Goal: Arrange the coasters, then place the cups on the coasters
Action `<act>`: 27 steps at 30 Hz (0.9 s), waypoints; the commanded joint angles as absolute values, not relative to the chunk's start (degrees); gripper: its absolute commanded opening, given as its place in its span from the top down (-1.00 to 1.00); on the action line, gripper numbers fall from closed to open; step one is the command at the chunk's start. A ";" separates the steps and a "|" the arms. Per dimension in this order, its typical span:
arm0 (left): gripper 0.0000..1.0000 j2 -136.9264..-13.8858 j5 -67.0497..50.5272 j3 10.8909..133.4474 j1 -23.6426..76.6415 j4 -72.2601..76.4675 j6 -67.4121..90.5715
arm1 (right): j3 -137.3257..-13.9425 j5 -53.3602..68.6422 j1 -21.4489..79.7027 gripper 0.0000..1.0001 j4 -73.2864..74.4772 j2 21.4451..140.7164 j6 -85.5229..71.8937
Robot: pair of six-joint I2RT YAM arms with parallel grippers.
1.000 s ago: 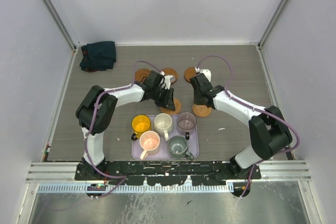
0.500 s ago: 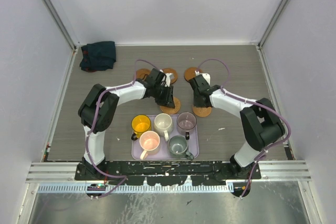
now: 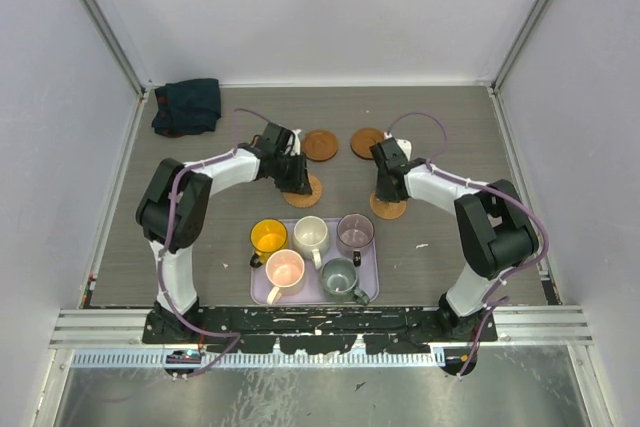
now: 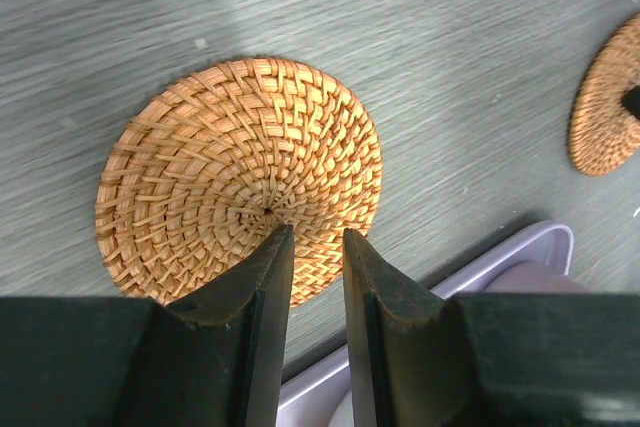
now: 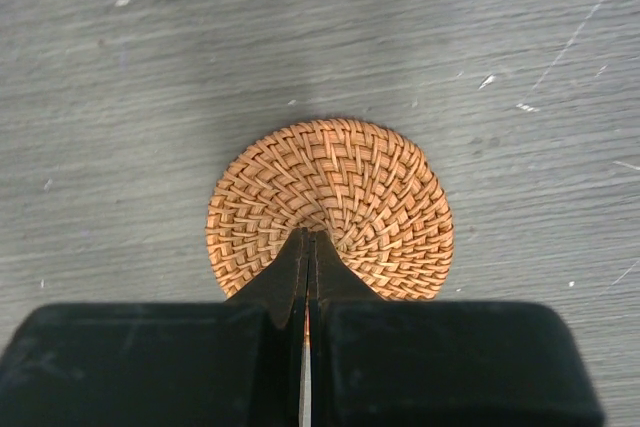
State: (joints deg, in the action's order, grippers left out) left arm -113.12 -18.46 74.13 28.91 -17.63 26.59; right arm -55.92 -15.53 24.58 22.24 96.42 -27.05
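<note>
Top view: my left hand point(image 3: 293, 175) has dragged its woven coaster point(image 3: 303, 190) left, away from the tray point(image 3: 376, 267) where the cups point(image 3: 312, 237) wait.

Left wrist: jaws narrow, gripping nothing, tips over it.

Right wrist: my right hand point(image 5: 307, 247) is closed, tips on the second coaster point(image 5: 335, 197), which lies flat on the surface.

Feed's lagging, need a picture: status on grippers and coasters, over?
Left gripper slightly open, tips over woven coaster. Right gripper shut, tips on second coaster. All five cups on tray, none placed. Nothing in the way.
</note>
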 commanded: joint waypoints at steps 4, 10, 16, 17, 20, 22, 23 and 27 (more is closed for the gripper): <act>0.42 -111.67 -9.84 67.40 23.51 -24.36 24.88 | -56.26 -15.79 18.52 0.99 23.02 98.79 -27.76; 0.42 -109.11 -9.15 64.42 20.51 -23.85 25.31 | -57.96 -17.67 14.81 0.99 23.62 99.78 -27.14; 0.43 -106.72 -8.65 61.14 17.01 -22.73 26.27 | -63.15 -16.90 10.81 0.99 24.14 103.98 -27.48; 0.43 -106.44 -8.56 60.82 16.38 -22.68 26.40 | -64.20 -16.61 10.28 0.99 24.17 104.92 -27.57; 0.43 -106.02 -8.18 60.47 14.24 -22.90 26.78 | -67.88 -15.82 8.89 0.99 24.40 107.78 -27.71; 0.42 -105.80 -8.11 60.47 12.84 -23.03 27.08 | -69.97 -15.61 8.18 0.99 24.55 109.30 -27.85; 0.43 -105.61 -8.09 60.47 12.09 -23.05 27.29 | -70.98 -15.45 7.84 0.99 24.71 109.99 -27.86; 0.41 -105.65 -8.00 61.52 8.71 -22.92 28.06 | -75.11 -15.12 6.35 0.99 25.39 112.40 -27.62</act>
